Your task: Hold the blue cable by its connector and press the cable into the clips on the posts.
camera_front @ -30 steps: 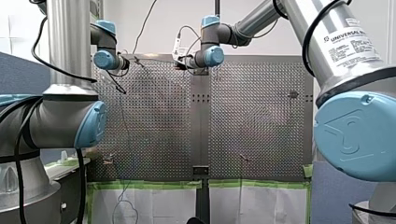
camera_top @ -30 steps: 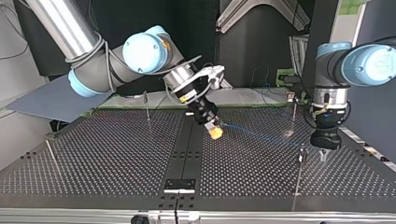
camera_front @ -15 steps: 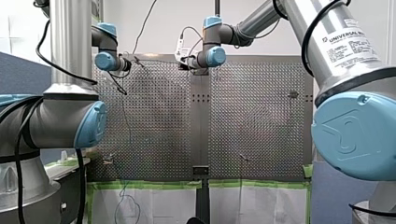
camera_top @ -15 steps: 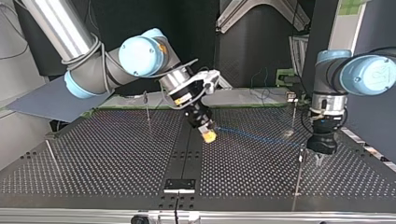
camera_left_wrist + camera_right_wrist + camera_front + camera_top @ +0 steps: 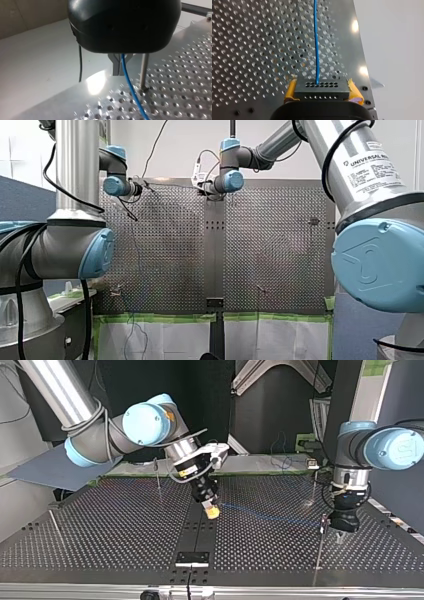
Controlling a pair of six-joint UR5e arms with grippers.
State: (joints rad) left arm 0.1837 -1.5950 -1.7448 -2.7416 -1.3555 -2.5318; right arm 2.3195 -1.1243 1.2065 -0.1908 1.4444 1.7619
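My yellow-padded right end effector (image 5: 322,88) is clamped on the black connector block (image 5: 324,93) over the perforated counter (image 5: 249,50). The thin blue cable (image 5: 316,37) runs to my left end effector (image 5: 121,68), closed on it beside a metal post (image 5: 143,70).

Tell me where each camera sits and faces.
Front: behind the shoulders, looking over the perforated table; my left arm and my right arm flank it.
Top: across the table, facing the arms; my right claw left, my left claw right.
Left wrist: along my left claw, shut on the blue cable beside a post.
Right wrist: along my right claw, yellow pads clamping the connector.
Both wrist views share the blue cable.
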